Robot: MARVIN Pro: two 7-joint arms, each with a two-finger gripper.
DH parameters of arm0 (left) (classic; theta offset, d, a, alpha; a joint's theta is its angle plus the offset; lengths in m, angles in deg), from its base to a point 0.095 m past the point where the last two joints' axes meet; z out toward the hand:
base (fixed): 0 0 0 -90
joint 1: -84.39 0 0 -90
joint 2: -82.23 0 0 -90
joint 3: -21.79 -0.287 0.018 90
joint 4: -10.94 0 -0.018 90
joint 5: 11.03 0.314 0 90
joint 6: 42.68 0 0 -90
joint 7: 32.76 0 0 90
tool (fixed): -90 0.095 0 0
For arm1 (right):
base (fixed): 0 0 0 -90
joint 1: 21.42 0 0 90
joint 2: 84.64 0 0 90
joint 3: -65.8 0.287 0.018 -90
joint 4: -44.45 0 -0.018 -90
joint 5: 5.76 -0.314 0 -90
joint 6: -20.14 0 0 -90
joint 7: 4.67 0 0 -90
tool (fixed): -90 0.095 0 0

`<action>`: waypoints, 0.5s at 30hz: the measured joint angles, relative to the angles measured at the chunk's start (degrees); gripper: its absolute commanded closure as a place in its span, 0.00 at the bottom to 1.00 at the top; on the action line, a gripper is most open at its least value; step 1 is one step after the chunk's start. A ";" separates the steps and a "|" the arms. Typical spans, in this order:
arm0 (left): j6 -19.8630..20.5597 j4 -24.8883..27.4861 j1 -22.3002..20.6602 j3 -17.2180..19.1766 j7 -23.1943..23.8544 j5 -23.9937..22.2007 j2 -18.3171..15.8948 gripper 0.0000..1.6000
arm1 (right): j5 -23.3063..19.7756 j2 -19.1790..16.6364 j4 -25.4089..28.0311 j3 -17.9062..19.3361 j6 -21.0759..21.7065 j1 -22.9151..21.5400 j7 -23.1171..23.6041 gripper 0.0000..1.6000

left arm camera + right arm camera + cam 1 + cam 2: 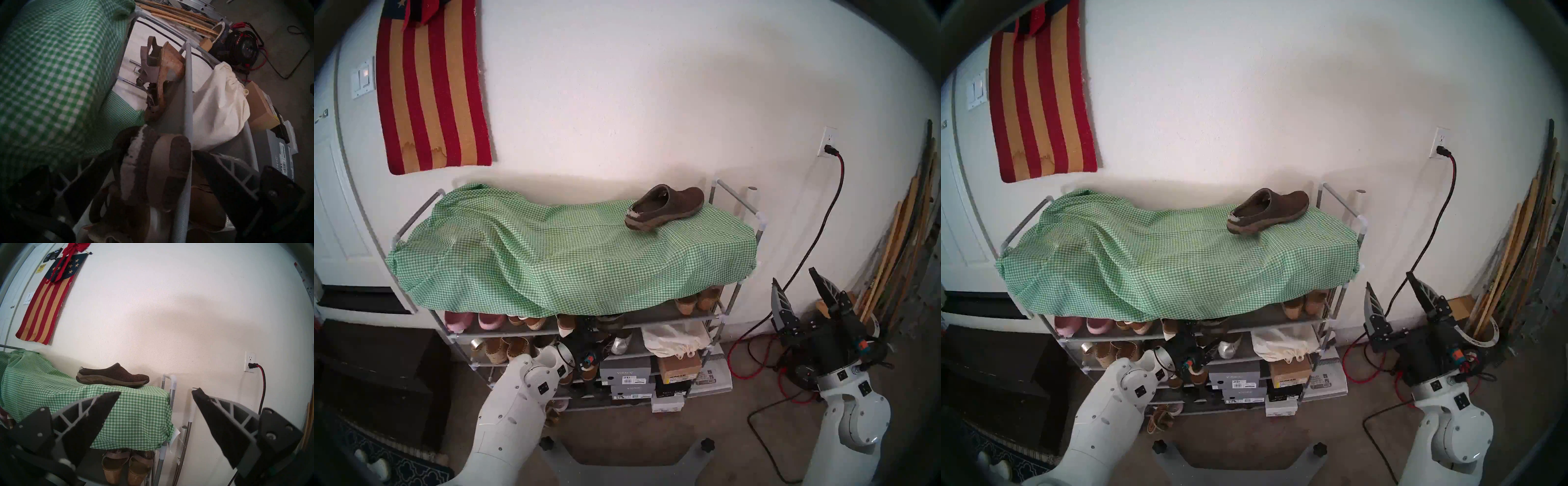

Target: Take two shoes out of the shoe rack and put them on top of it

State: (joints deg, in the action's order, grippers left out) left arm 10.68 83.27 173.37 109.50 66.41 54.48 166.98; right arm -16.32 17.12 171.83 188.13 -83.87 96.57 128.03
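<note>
Second clog (153, 169) between spread left pincer (149, 178) fingers, unclamped; close squarely, lift clear of rail (187, 108). Right pincer (795, 288) agape, empty.

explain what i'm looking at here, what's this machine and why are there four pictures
This is a two-armed robot. The two wide pictures come from cameras on its head, looking down at a shoe rack. The other two come from a camera on each wrist, with that gripper's two fingers in the bottom corners. A green checked cloth covers the rack's top, and one brown clog stands on it near the right end. The right gripper hangs open and empty beside the rack. The left gripper reaches into a shelf under the cloth, its fingers either side of the second clog. Whether they pinch it yet is hard to tell.
</note>
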 measured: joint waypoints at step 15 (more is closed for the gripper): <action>0.24 -1.81 -1.17 0.61 2.87 -1.71 0.46 1.00 | -0.01 0.00 0.00 -0.01 -0.02 0.00 0.00 0.00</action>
State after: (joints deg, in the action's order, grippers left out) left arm 10.92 81.46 172.21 110.11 69.28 52.77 167.44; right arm -16.33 17.12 171.84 188.11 -83.89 96.57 128.04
